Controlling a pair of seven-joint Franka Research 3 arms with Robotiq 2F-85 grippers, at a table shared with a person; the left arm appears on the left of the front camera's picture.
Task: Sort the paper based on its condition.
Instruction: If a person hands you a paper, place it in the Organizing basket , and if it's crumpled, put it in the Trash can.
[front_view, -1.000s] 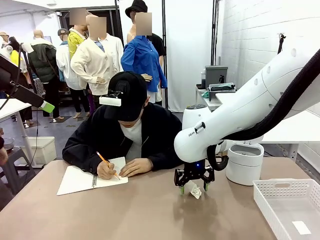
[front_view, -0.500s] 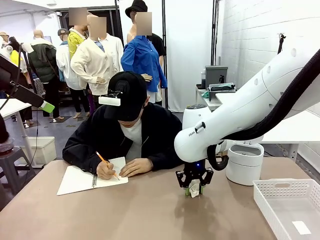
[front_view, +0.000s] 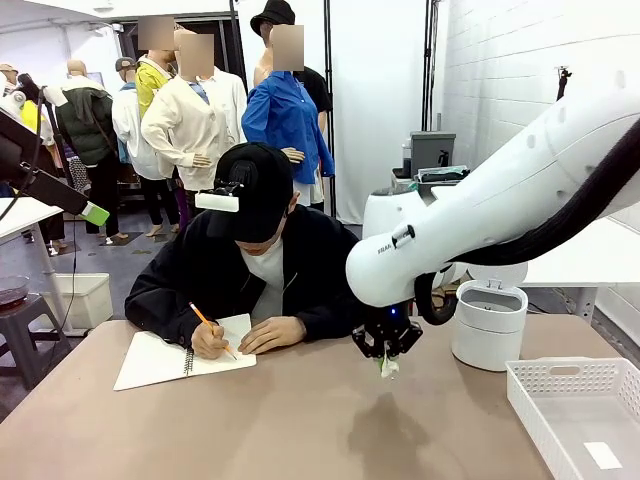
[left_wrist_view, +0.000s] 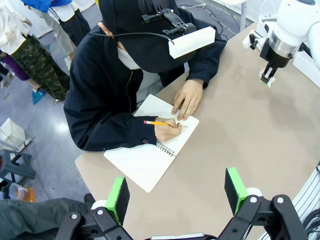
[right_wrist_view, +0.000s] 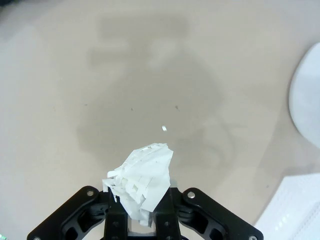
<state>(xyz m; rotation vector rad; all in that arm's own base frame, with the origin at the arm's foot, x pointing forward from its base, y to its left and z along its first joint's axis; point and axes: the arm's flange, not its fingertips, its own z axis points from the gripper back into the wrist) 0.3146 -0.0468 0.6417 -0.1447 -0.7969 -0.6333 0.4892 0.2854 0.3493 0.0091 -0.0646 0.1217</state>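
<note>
We saw our right gripper (front_view: 388, 365) clamped on the crumpled paper (right_wrist_view: 142, 180), held above the table (front_view: 250, 420); its fingertips were hidden behind it. Our left gripper (left_wrist_view: 176, 194) hung open, its base cut off.

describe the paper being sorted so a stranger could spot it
Find the big white right arm over the brown table. Its black end effector hangs beside the white bin, shut on the paper: a small crumpled white wad, unlike the flat notebook.
</note>
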